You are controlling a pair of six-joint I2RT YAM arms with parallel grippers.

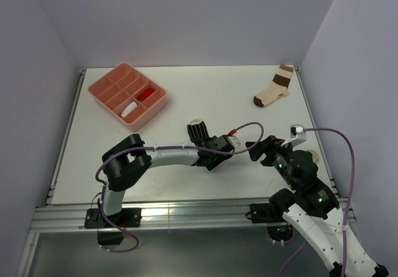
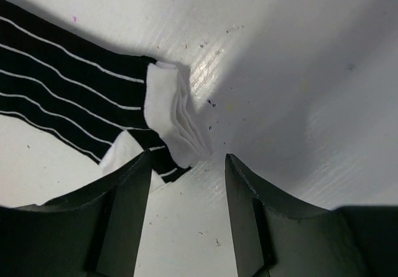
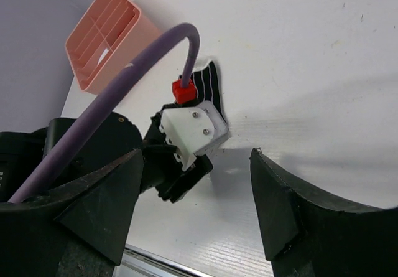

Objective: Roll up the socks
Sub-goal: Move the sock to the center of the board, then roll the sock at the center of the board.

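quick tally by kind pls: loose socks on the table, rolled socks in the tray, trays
Loose socks on the table: 2, the striped sock and the cream sock with brown bands
Rolled socks in the tray: 2, the white roll and the red roll
Trays: 1, the pink tray
Total: 5

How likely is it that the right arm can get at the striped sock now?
Probably not cleanly: the left tool, closing, sits at the cuff of the striped sock, and that arm's wrist lies between the sock and the open right tool.
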